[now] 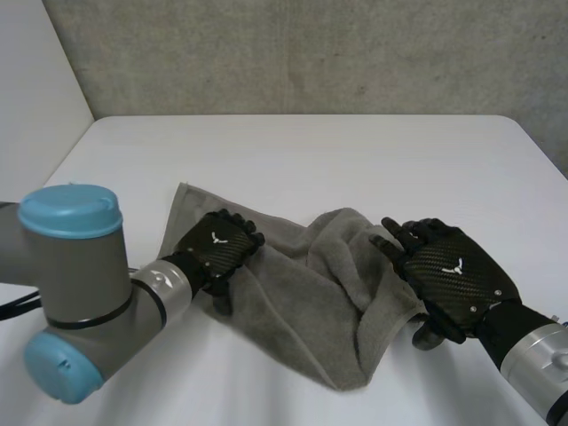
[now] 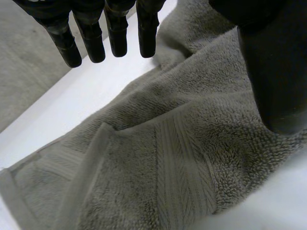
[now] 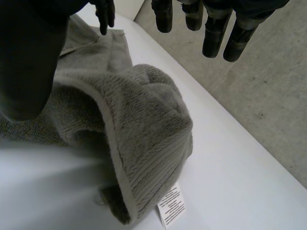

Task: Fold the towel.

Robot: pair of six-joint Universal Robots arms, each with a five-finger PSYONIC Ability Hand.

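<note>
A grey terry towel [image 1: 306, 297], thick and looped with a flat woven band [image 2: 184, 163] and a hemmed edge, lies crumpled in the lower middle of the head view on the smooth white desk [image 1: 355, 160]. The left robot hand [image 1: 220, 248] lies palm down on the towel's left part, fingers [image 2: 117, 36] straight and apart from the thumb, clasping nothing. The right robot hand [image 1: 453, 271] sits at the towel's humped right edge, fingers likewise spread and unclenched; a white label [image 3: 171, 209] shows under that fold. A rough concrete wall [image 1: 311, 53] stands behind.
</note>
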